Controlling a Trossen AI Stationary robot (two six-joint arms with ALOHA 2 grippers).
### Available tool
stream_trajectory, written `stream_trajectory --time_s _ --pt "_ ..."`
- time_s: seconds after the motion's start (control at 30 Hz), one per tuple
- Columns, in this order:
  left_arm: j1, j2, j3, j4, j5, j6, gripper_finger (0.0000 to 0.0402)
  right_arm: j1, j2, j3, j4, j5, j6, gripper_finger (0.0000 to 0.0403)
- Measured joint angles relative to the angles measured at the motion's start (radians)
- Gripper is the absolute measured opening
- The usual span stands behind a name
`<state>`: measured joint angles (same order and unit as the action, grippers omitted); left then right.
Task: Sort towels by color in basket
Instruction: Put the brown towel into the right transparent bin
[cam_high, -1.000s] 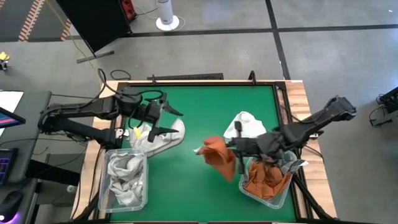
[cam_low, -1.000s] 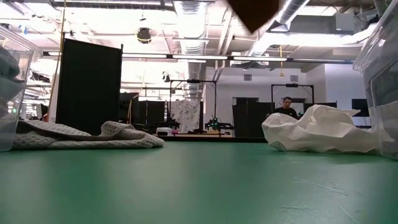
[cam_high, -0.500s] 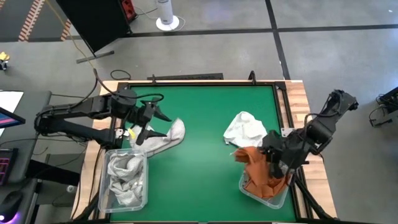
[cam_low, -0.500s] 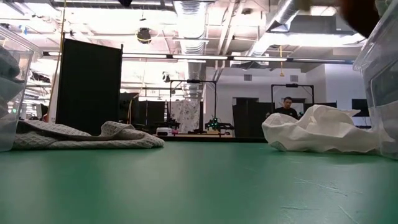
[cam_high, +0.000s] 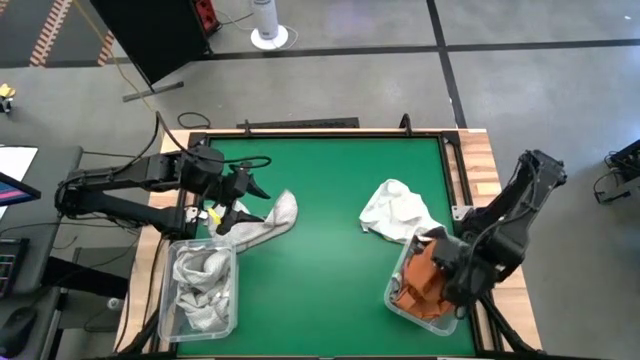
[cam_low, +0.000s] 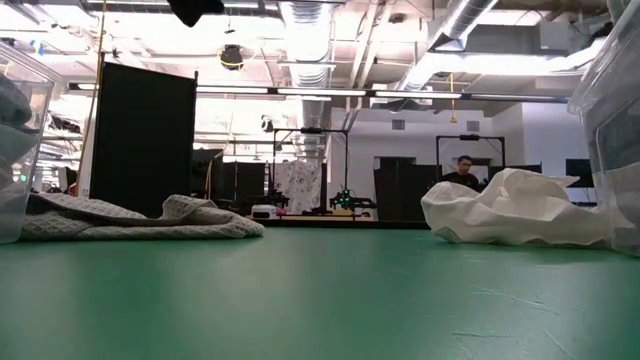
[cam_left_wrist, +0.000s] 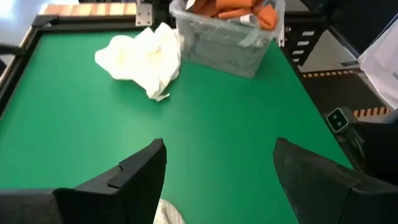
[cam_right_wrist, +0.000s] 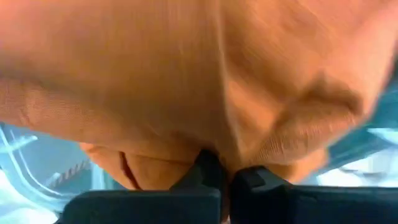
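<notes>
While your right gripper (cam_high: 437, 272) was down over the right bin (cam_high: 400, 300), its jaws were pinched tight on the orange towel (cam_high: 425, 283), which was bunched inside that bin on top of more orange cloth. So that one looked basically delivered; opening up was probably all that was left.

Your left gripper (cam_high: 243, 195) hung with jaws spread wide and nothing in them, right over the near end of the checked towel (cam_high: 268, 218). That towel lay stretched out away from the left arm, just beside the left bin (cam_high: 205, 285), which already held grey cloth.

The white towel (cam_high: 395, 208) sat crumpled just beside the right bin, well apart from your left gripper. Your right arm was clearly the nearer one for it.
</notes>
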<state>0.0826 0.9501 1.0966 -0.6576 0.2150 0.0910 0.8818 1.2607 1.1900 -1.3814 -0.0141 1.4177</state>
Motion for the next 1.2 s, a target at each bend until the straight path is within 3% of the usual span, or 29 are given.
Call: stream_trajectory --time_s 0.17,0.33,0.53,0.7,0.9,1.2 --pt "0.0 0.0 0.0 -0.014 -0.015 -0.002 0.0283 -0.021 0.124 0.0 0.074 -0.088 0.004 0.0023" --pt "0.0 0.0 0.0 -0.021 -0.017 -0.011 0.0283 -0.053 0.242 0.0 0.181 -0.094 -0.026 0.0021" --pt "-0.006 0.0 0.0 -0.061 -0.018 -0.025 0.0283 -0.045 0.3 -0.085 0.383 -0.044 0.029 0.0021" --pt "-0.023 0.0 0.0 -0.104 -0.018 -0.024 0.0283 0.007 0.288 -0.19 0.56 0.086 0.161 0.0021" --pt "-0.029 0.0 0.0 -0.089 -0.018 -0.033 0.0283 0.002 0.288 -0.267 0.655 0.094 0.257 0.0021" --pt "-0.029 0.0 0.0 -0.09 -0.018 -0.047 0.0283 -0.021 0.253 -0.253 0.65 0.088 0.144 0.0105"
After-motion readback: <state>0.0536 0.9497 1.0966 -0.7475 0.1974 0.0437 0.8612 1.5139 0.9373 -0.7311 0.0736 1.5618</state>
